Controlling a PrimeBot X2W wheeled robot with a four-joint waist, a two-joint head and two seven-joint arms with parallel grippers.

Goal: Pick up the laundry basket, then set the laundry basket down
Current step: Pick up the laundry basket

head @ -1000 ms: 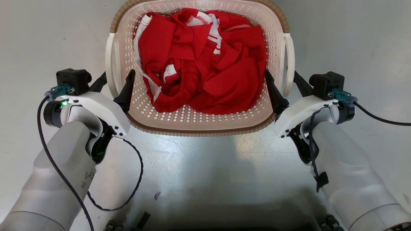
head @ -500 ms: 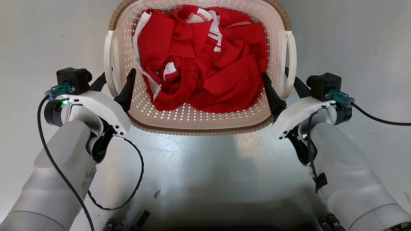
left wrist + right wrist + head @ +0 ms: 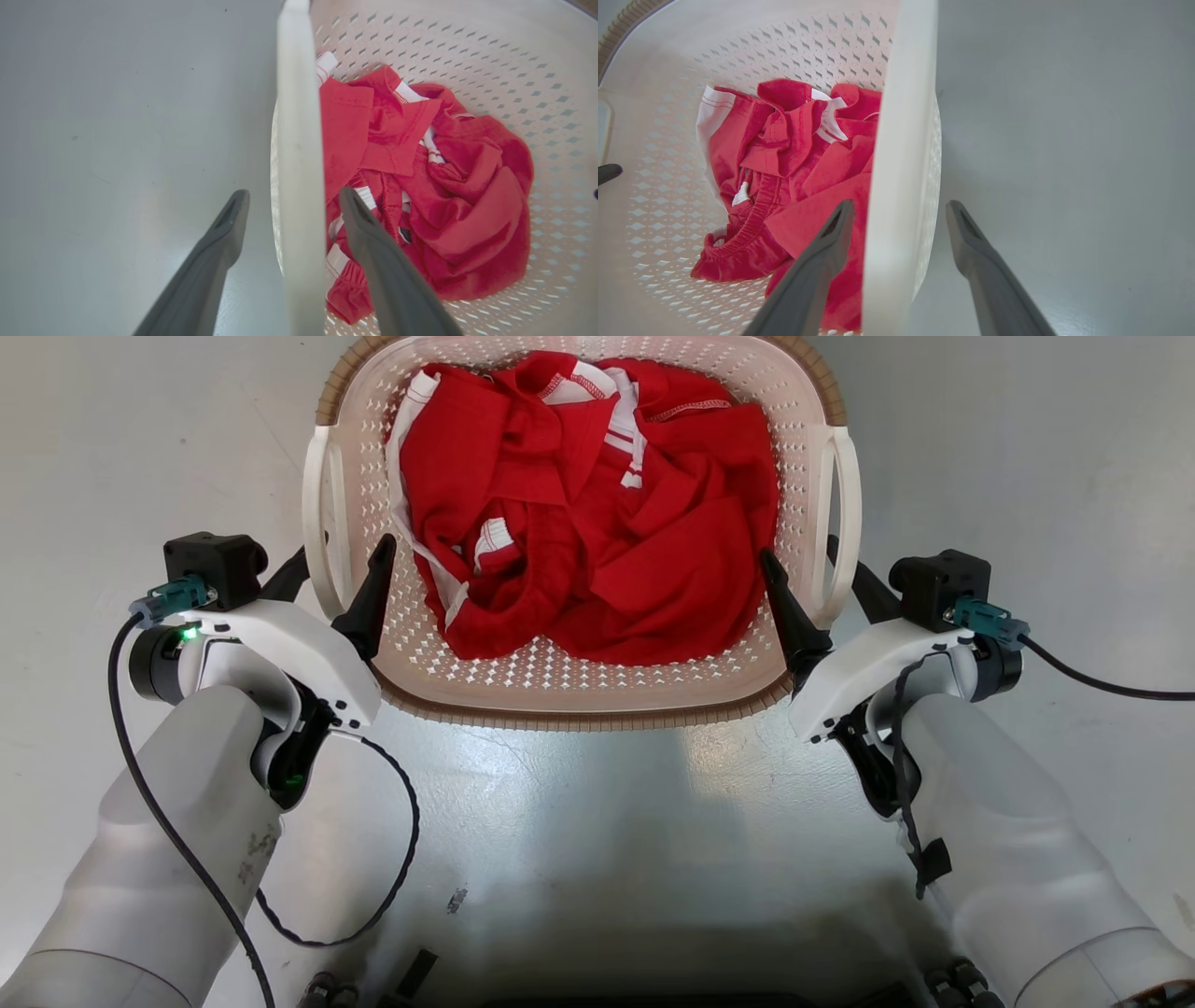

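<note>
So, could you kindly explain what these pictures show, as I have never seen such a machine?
It is a robot with two arms, each ending in a two-fingered claw. One picture looks down from its head; the other two look along each wrist's fingers. On the grey floor stands a cream laundry basket of red clothes. The left claw and right claw are open, each straddling a white side handle, one finger inside the basket, one outside. Nothing is gripped.

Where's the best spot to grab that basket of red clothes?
The two white side handles of the basket, one gripper each. They are thin bands standing off opposite walls, so fingers fit astride them: one inside, one outside. Come from the near side, as the left gripper and right gripper do.
</note>
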